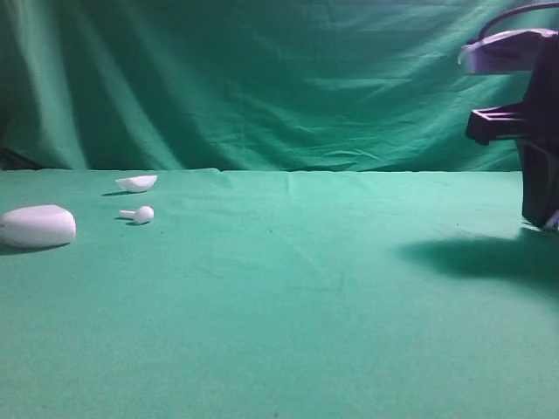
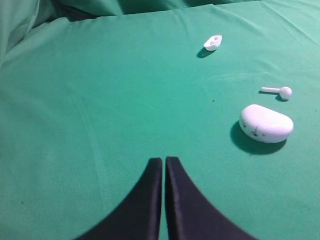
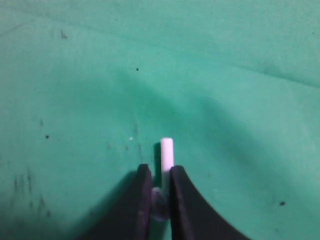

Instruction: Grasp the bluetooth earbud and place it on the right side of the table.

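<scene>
- Black arm (image 1: 537,157) at the right edge of the exterior high view, blocky, with a pale lavender-grey cap on top and a dark cable arcing over it at the upper right corner.
- Left gripper (image 2: 164,160): two matte black fingers, curved, tapering upward from the bottom edge.
- Right gripper (image 3: 157,172): same black, smooth, horn-like fingers at the lower centre.

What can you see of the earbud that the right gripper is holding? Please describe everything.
The bluetooth earbud looks like smooth white plastic. Its short straight stem sticks out forward between the black fingers of the right gripper, which is shut on its rounded head. The head is mostly hidden and shadowed there. It is down at the green table; whether it touches the cloth cannot be told.
</scene>
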